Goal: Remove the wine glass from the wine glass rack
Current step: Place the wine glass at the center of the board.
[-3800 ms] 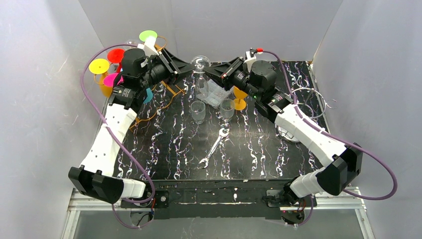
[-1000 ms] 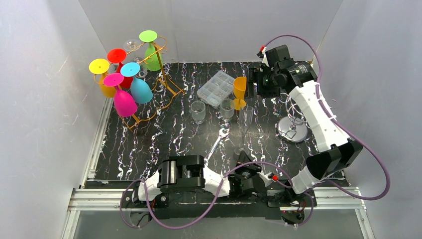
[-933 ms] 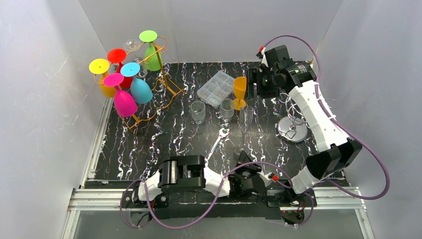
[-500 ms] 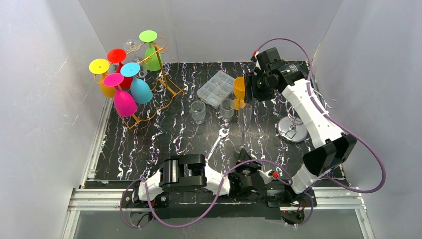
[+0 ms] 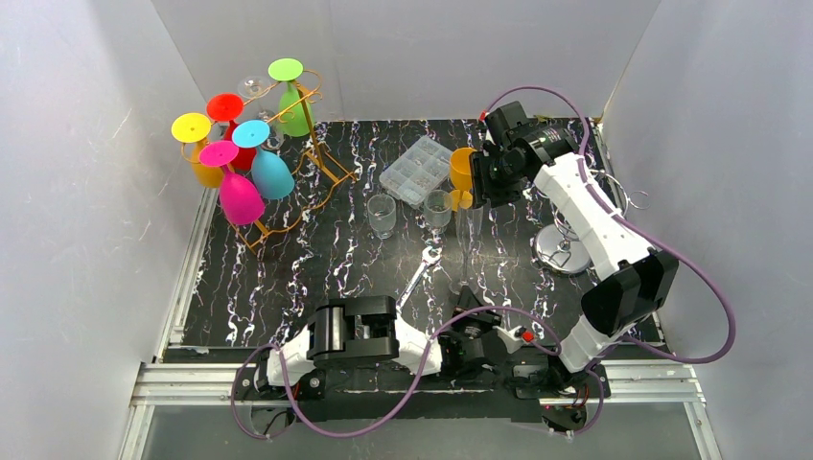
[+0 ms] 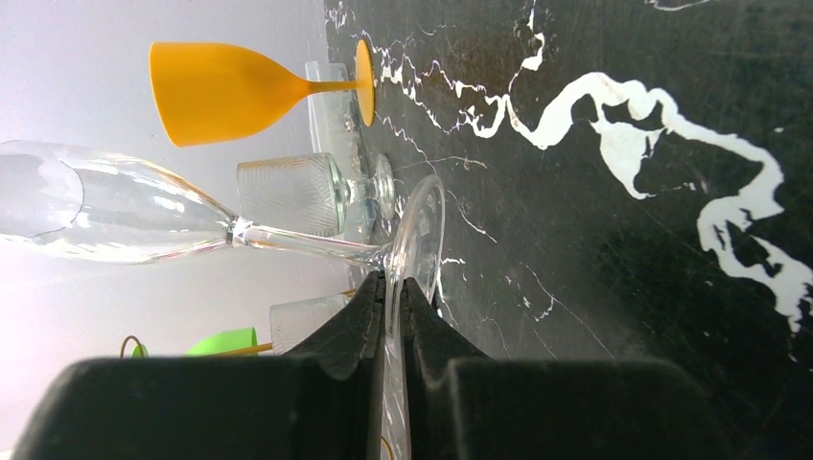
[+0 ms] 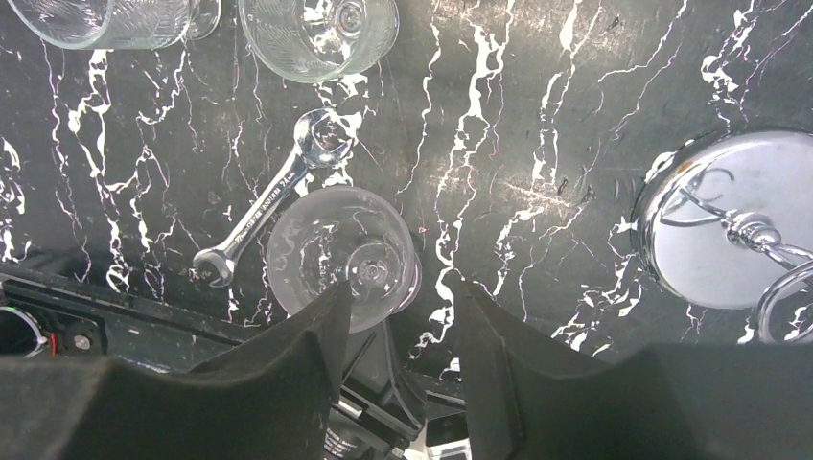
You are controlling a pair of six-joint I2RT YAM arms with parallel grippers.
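A tall clear wine glass (image 5: 470, 240) is held upright just above the black marbled table (image 5: 316, 278), near the front. My left gripper (image 5: 467, 307) lies low at the table's near edge and is shut on the glass's foot (image 6: 419, 244), with both fingers pinching its rim. The stem and bowl (image 6: 105, 206) point away from it. My right gripper (image 5: 482, 184) hovers above the glass, open and empty. In the right wrist view the glass (image 7: 342, 256) shows from above, just ahead of the left fingertip. A gold wire rack (image 5: 288, 182) at the back left holds several coloured glasses.
A chrome stand with wire rings (image 5: 564, 251) sits at the right. An orange glass (image 5: 462, 171), two clear tumblers (image 5: 382, 213) (image 5: 438, 206) and a clear compartment box (image 5: 416, 169) stand behind the wine glass. A wrench (image 5: 414, 278) lies to its left.
Earlier both arms were at the back holding the glass; the left now holds it up near the front. Over the last second my right arm moved slightly left above it. The left arm stayed still.
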